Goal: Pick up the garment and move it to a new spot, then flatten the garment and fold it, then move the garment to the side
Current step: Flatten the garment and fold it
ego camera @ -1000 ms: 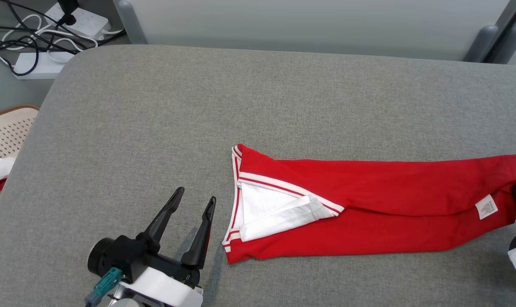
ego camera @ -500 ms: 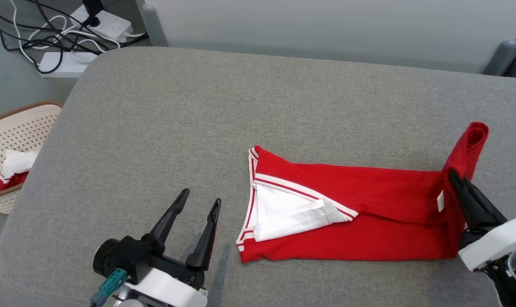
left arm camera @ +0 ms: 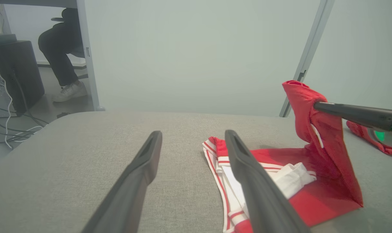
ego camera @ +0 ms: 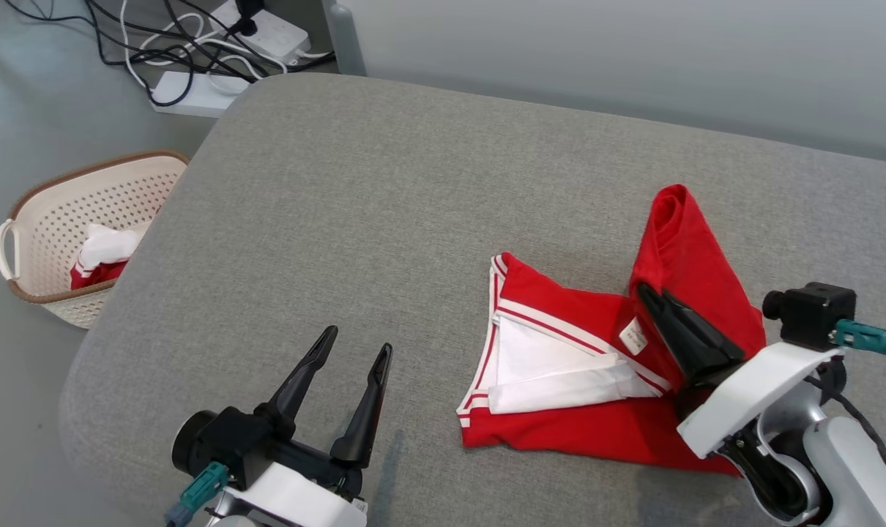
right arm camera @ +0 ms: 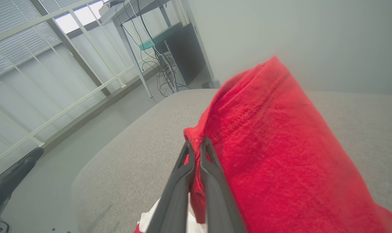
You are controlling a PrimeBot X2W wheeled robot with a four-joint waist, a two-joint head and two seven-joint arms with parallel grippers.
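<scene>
mid-fold: right gripper pinches the red garment, lifting one end at lower right of the grey cushion. left gripper spread, empty. fold unfinished, side move remains.

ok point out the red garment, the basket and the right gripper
red garment (ego camera: 582, 432), head view, on its flat red lower panel
basket (ego camera: 62, 216), head view, on the perforated inner wall
right gripper (right arm camera: 197, 142), right wrist view, between its shut fingertips, which pinch the lifted red edge
</scene>
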